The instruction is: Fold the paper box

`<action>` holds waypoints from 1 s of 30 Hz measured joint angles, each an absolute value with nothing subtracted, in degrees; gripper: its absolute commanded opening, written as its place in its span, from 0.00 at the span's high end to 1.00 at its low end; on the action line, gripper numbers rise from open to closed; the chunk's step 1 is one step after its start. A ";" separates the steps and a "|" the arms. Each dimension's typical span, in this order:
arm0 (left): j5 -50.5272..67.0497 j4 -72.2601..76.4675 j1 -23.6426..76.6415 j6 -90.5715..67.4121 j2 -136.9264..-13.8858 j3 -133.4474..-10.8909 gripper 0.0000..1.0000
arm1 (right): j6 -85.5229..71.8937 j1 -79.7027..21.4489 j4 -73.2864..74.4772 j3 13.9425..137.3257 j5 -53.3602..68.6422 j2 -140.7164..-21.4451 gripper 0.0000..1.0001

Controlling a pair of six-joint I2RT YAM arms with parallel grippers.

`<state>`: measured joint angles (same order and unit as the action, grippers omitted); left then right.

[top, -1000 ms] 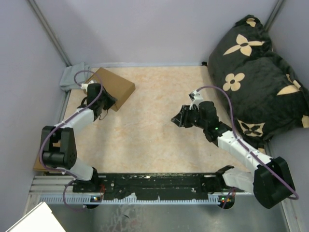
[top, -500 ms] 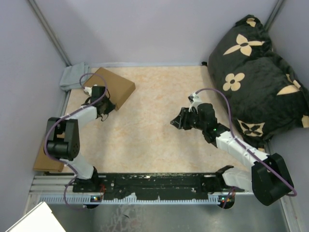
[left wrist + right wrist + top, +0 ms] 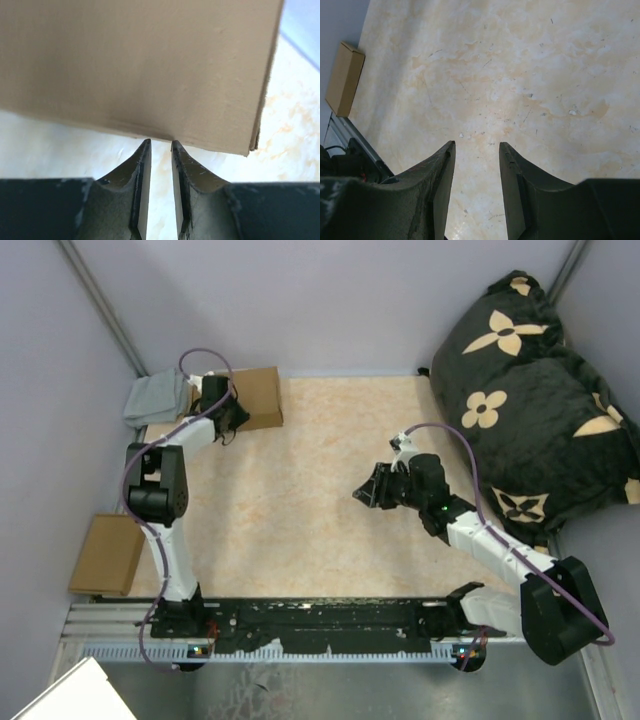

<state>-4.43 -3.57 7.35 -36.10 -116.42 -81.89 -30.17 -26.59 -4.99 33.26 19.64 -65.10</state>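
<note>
Black and a little apart, the right claw [image 3: 476, 145] hangs empty over the creamy marbled counter [image 3: 320, 440]. Farther off, the left claw [image 3: 160, 145], tips nearly together with nothing between, sits right at the edge of the paper box [image 3: 258, 397] in the far left corner by a grey cloth [image 3: 155, 400]. Pushing the box into the corner looks nearly done, so next it should back off, and pale purple walls [image 3: 350, 300] stand behind.

We find the paper box [image 3: 258, 397] at the far left corner of the table [image 3: 320, 530], with the cloth [image 3: 155, 400] just left of it. Our left gripper [image 3: 160, 144] sits at the box's near edge. Our right gripper [image 3: 477, 144] hangs right of centre, well apart. The smaller cardboard piece [image 3: 108, 554] lies near-left, and the cushion [image 3: 530, 400] lies far right.
</note>
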 measured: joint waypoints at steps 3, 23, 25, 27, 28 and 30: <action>-4.12 -3.22 6.85 -35.29 -119.46 -87.44 0.70 | -30.15 -26.59 -4.67 33.26 19.59 -65.10 0.58; -7.22 -10.04 1.76 -34.20 -119.94 -86.89 0.67 | -30.11 -26.59 -3.18 33.26 19.59 -64.75 0.58; -7.55 -11.46 0.36 -34.22 -122.65 -91.22 0.66 | -30.11 -26.59 -2.92 33.26 19.55 -64.29 0.58; -7.86 -12.05 -0.64 -34.22 -123.98 -93.89 0.65 | -30.11 -26.59 -2.76 32.95 19.53 -63.55 0.58; -7.92 -11.99 -1.21 -34.22 -124.18 -94.63 0.65 | -30.11 -26.59 -2.52 32.71 19.46 -63.11 0.58; -7.88 -11.88 -2.04 -34.22 -124.18 -95.55 0.65 | -30.11 -26.59 -2.17 32.34 19.33 -62.61 0.58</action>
<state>-7.88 -11.88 -2.04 -34.22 -124.18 -95.55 -30.11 -26.59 -2.17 32.34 19.33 -62.61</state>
